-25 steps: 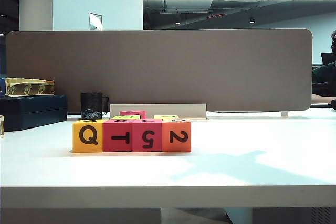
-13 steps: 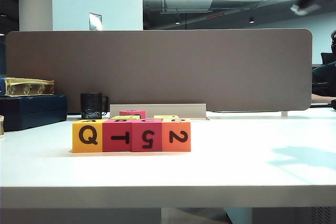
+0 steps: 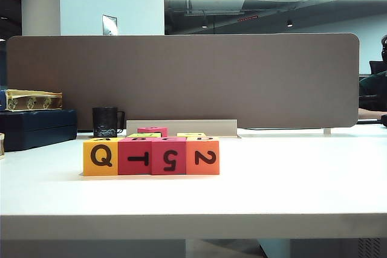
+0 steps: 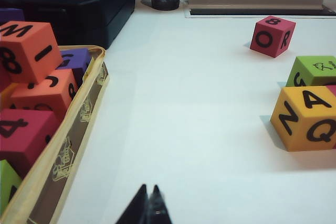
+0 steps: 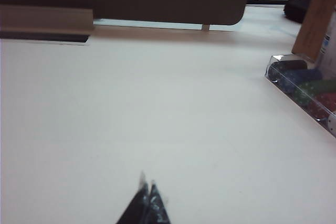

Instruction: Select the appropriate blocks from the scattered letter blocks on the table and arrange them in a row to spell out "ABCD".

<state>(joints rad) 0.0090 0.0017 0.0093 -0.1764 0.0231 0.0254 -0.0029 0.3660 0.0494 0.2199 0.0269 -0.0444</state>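
Note:
Four blocks stand touching in a row on the white table point(image 3: 290, 179): yellow-orange Q point(image 3: 101, 156), magenta T point(image 3: 135, 156), magenta 5 point(image 3: 169, 156) and salmon-orange 2 point(image 3: 203, 156). The left wrist view shows the yellow-orange block point(image 4: 307, 119) with A on its top face. Behind the row sit a lime-green cube point(image 4: 314, 70) and a third magenta cube point(image 4: 272, 35). My left gripper point(image 4: 148, 188) is shut and empty, low over bare table well short of the row. My right gripper point(image 5: 147, 183) is shut and empty over bare table. Neither gripper shows in the exterior view.
A cloth-edged bin point(image 4: 79, 124) with several spare blocks lies beside my left gripper. A dark case point(image 3: 36, 126) and a black mug point(image 3: 106, 121) stand at the back left, before a grey divider panel point(image 3: 181, 77). A clear box point(image 5: 304, 90) of coloured pieces sits at the table's right side.
The right arm's blurred shape at the top of the exterior view and its shadow on the table slid off to the right and are gone. The blocks have not moved.

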